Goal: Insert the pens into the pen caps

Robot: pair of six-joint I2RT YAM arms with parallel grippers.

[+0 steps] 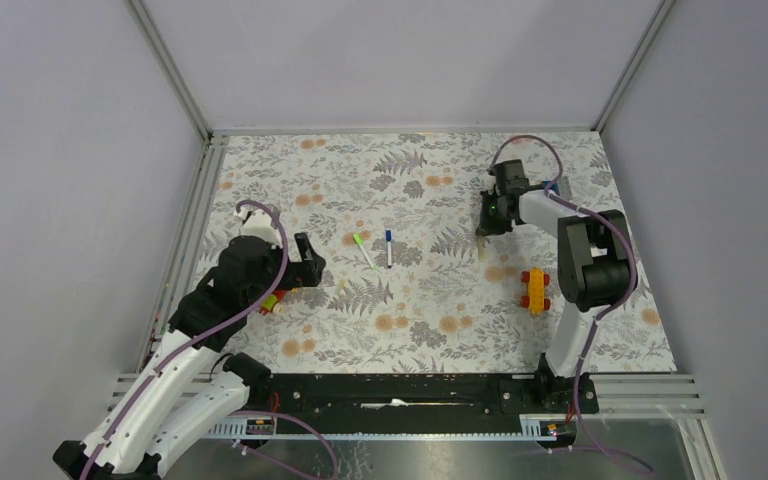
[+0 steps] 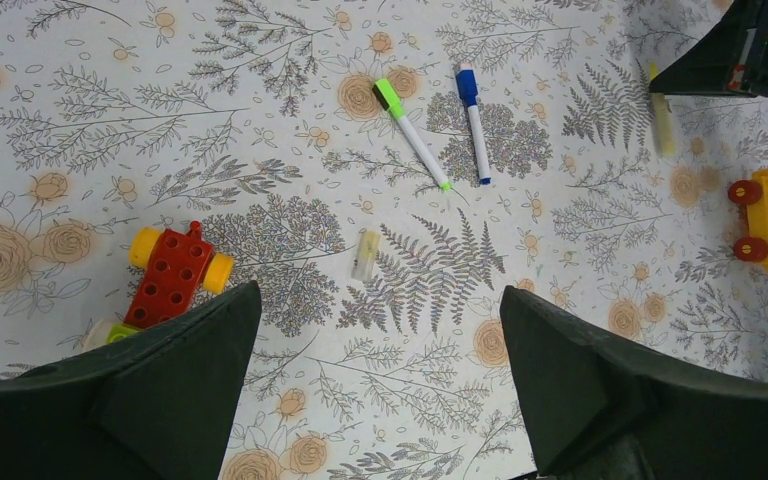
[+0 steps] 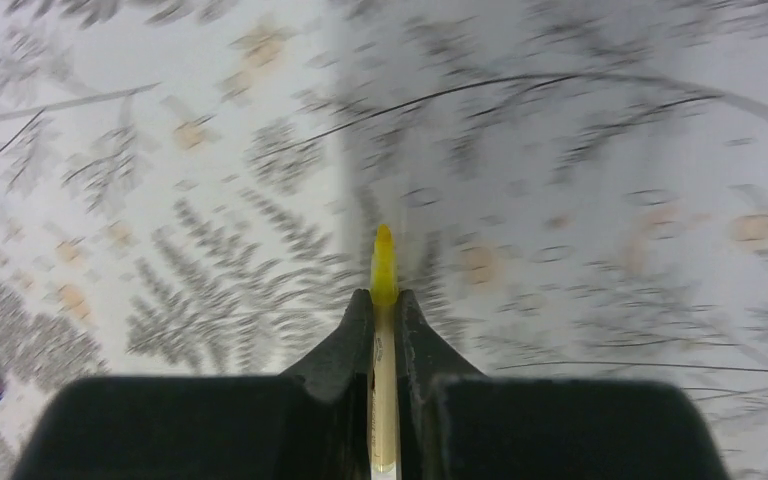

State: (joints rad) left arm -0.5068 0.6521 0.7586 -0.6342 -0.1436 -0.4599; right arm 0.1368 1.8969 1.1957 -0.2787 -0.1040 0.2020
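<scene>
Your right claw is clamped shut on the yellow pen, with the tip poking out ahead of the fingers. I'd judge it is held that way so the tip can be steered into a cap. A short pale tube, a cap by the look of it, lies loose on the desk just ahead of your left claw — spread wide, holding nothing, likely ready to take it. The green pen and blue pen lie side by side further out.

Open desk surrounds the middle pens; red toy brick beside left fingers, yellow brick at right.
</scene>
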